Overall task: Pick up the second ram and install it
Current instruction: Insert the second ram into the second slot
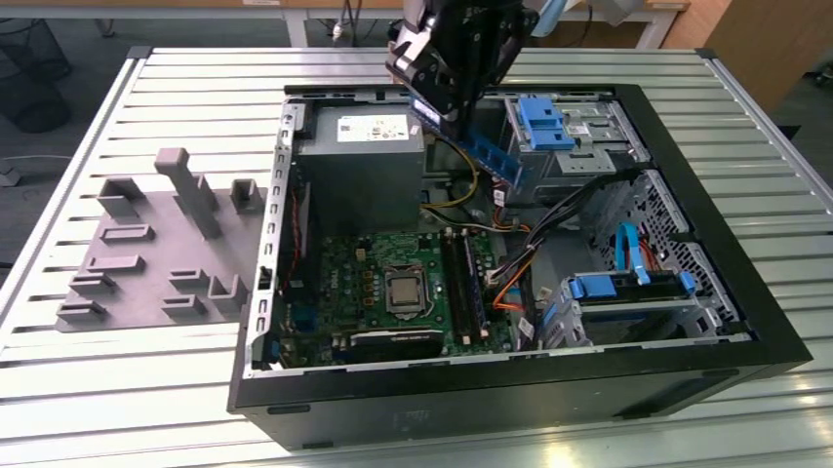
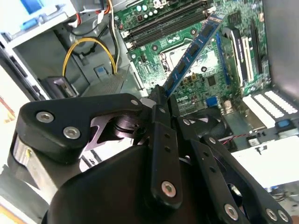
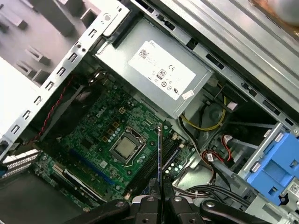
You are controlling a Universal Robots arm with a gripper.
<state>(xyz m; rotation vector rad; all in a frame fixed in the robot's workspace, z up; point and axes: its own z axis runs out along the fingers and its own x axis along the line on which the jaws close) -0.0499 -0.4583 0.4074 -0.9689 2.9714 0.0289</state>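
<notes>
The second ram [image 1: 501, 161], a slim blue stick with black chips, hangs tilted in the air over the open computer case, beside the grey power supply [image 1: 358, 156]. My gripper [image 1: 447, 117] is shut on it near its middle. In the second wrist view the ram [image 2: 194, 51] juts out from my gripper [image 2: 161, 100] over the green motherboard [image 2: 196, 70]. It appears edge-on in the first wrist view, where the ram [image 3: 159, 154] rises from my gripper [image 3: 159, 201] above the long black slots [image 3: 154, 170]. Those slots [image 1: 462, 283] lie well below and in front of the stick.
The black case wall [image 1: 521, 375] rings the motherboard [image 1: 377, 263]. Blue drive brackets [image 1: 540, 122] [image 1: 625, 288] and loose cables [image 1: 521, 263] crowd the exterior view's right side. A grey holder tray [image 1: 156, 244] with upright posts sits on the slatted table [image 1: 131, 390] to the left.
</notes>
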